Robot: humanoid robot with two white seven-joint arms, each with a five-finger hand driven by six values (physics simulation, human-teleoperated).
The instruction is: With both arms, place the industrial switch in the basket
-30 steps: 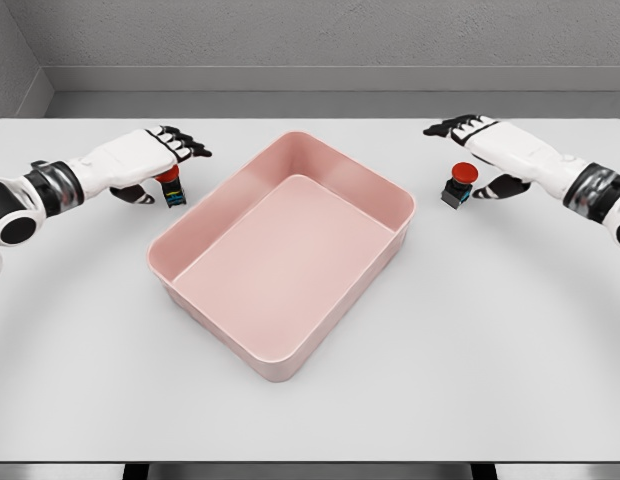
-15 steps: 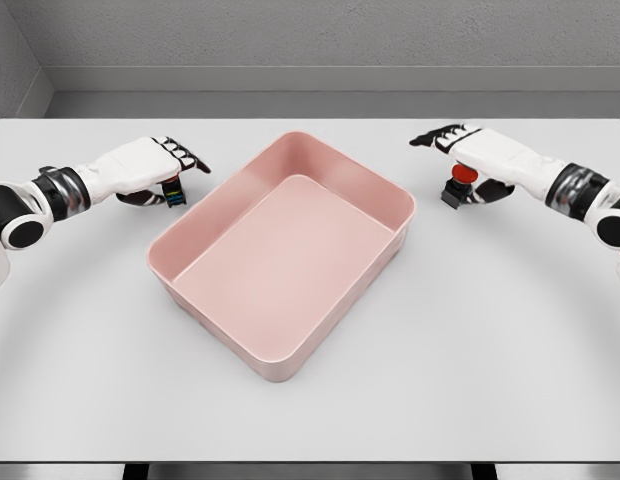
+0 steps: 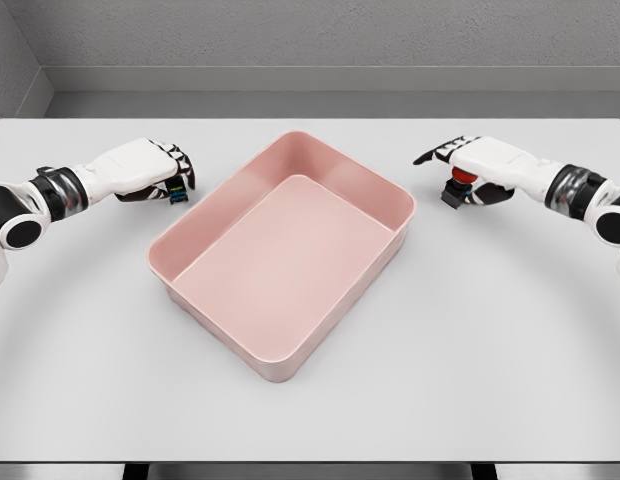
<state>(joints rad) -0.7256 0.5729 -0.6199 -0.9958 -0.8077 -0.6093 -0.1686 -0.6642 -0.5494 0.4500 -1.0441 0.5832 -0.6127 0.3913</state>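
Two industrial switches stand on the white table, one on each side of the pink basket (image 3: 395, 205). Of the left switch (image 3: 177, 196) only the black and blue base shows, because my left hand (image 3: 173, 180) covers its top with the fingers curled down around it. The right switch (image 3: 456, 186) has a red button on a black base. My right hand (image 3: 458, 176) hovers just over it, fingers still stretched toward the basket and thumb (image 3: 487, 197) low beside the base. The basket holds nothing.
The table (image 3: 490, 330) reaches to a grey wall behind. The basket sits at an angle in the middle, its tall rim between the two hands. Bare table lies in front of it and on both sides.
Both hands have sunk onto their switches. The left fingers have curled down and now hide the red cap. The right hand has dropped lower and drawn in a little over its switch.
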